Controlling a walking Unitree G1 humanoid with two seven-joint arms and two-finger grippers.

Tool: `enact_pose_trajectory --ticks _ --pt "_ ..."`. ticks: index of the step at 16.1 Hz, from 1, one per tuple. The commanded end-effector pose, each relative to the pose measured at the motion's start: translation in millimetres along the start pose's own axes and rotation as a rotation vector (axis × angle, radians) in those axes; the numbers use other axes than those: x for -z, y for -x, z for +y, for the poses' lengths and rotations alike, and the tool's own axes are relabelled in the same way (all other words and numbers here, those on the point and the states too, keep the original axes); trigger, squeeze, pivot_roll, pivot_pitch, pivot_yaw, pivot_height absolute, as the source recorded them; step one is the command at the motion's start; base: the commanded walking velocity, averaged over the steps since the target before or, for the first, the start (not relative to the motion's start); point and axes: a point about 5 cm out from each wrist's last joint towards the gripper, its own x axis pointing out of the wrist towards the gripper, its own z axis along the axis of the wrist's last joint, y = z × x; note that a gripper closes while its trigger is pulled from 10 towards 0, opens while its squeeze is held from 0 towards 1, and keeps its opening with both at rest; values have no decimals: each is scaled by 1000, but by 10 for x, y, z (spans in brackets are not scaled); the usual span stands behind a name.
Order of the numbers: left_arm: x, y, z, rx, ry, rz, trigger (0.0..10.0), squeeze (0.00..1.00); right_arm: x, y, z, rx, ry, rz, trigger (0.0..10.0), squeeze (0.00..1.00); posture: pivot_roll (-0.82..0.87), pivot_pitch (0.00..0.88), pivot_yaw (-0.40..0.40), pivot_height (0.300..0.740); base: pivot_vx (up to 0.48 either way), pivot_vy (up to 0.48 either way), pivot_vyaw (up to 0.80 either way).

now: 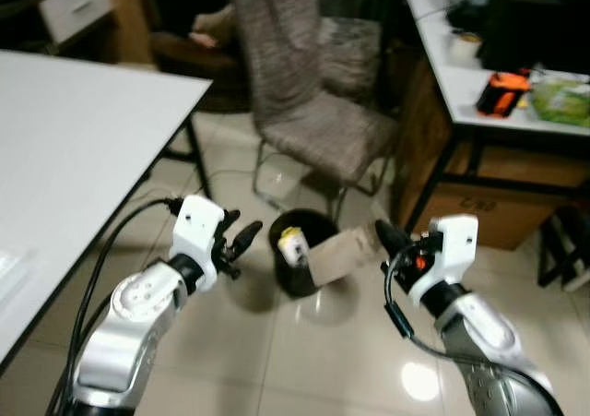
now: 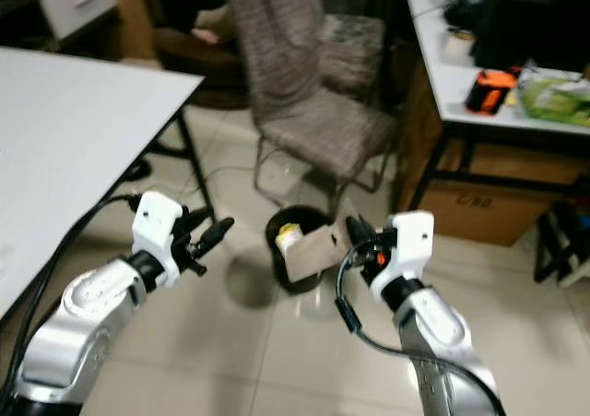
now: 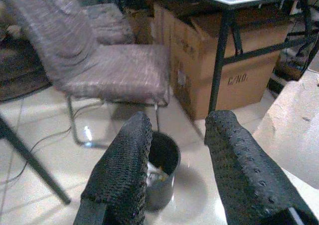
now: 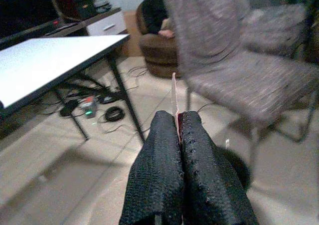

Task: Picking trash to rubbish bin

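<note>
- The bin [image 1: 300, 250], a small black one, stands on the tiled floor [image 1: 277, 361] at 12 o'clock from the robot, between the two arms and in front of a grey chair [image 1: 313, 112].
- A white and yellow item [image 1: 293, 247] sits inside the bin at its 9 o'clock side.
- The right end effector [image 1: 383, 238] is at 3 o'clock of the bin, its fingers pressed together on the edge of a brown card [image 1: 343, 255].
- The card slants from that grip toward the bin and overlaps the bin's 3 o'clock rim; in the right wrist view it appears as a thin edge [image 4: 174, 98] rising between the fingertips.
- The left end effector [image 1: 238, 241] hangs at 9 o'clock of the bin, near it but apart, its fingers spread and holding nothing.
- A white counter [image 1: 74, 139] lies at the robot's 10 o'clock.
- Another counter [image 1: 461, 75] at 2 o'clock carries an orange tool [image 1: 502, 93], with a cardboard box [image 1: 479, 204] underneath.
</note>
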Motion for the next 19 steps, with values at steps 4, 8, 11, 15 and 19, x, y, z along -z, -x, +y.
enact_pose_trajectory --ticks 4,8,11,15,19 --pt "63 13 4 -3 -12 18 10000 0 89 -109 -101 38 72 36 10000 0 -40 37 -15 740 428 0 0" --pt "188 32 -43 16 -21 63 10000 0 429 -250 -217 72 156 177 10000 0 -39 51 -17 740 428 0 0" --pt "246 29 -81 41 -46 83 10000 0 592 -327 -284 104 139 233 10000 0 -41 66 -28 740 423 0 0" --pt "256 42 -106 51 -45 85 10000 0 778 -340 -346 125 172 309 0 0 -35 88 -42 740 417 0 0" --pt "325 64 -163 82 -50 117 10000 0 874 -328 -344 110 170 354 10000 0 -40 125 -32 740 409 0 0"
